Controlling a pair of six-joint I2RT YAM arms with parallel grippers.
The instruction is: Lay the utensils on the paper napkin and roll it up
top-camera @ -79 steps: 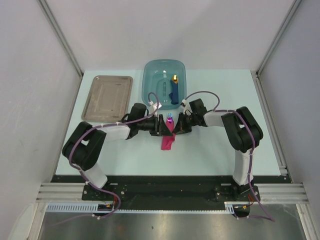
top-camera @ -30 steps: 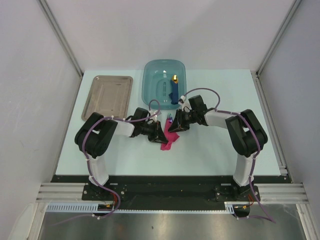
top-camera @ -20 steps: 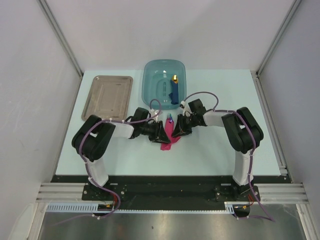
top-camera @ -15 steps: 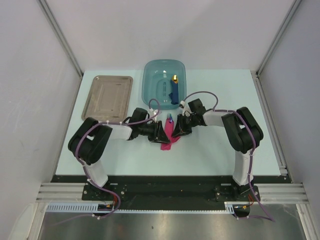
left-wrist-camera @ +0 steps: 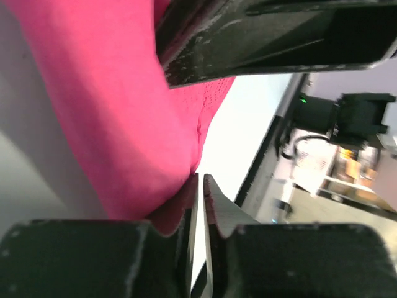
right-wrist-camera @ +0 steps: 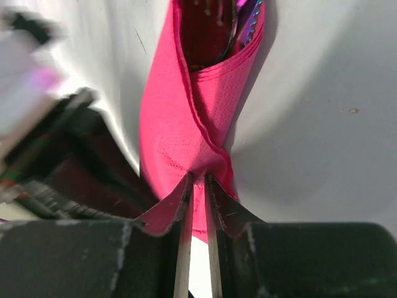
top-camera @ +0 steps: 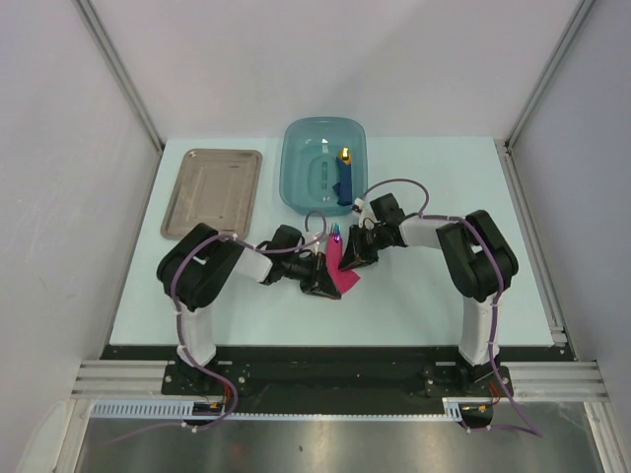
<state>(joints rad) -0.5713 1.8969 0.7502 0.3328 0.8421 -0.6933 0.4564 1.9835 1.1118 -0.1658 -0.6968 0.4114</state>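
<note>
The paper napkin (top-camera: 342,273) is a loose magenta roll at mid-table, and it fills the upper left of the left wrist view (left-wrist-camera: 118,105). The purplish-blue utensils (top-camera: 336,234) stick out of its far end and show inside the roll's mouth in the right wrist view (right-wrist-camera: 243,28). My right gripper (right-wrist-camera: 197,180) is shut on a fold of the napkin (right-wrist-camera: 180,124) at the roll's right side (top-camera: 352,258). My left gripper (top-camera: 322,279) has its jaws shut at the roll's near end (left-wrist-camera: 200,181). The napkin lies against the outside of one finger, with nothing seen between the tips.
A teal tub (top-camera: 324,164) at the back holds a chunky blue object with a yellow tip (top-camera: 344,175). A grey-brown metal tray (top-camera: 212,192) lies at the back left. The right gripper's body (left-wrist-camera: 279,37) hangs close above the left fingers.
My left gripper has moved down and nearer, in under the roll's near end. That end of the napkin has lifted and spread to the right. The right gripper has stayed put.
</note>
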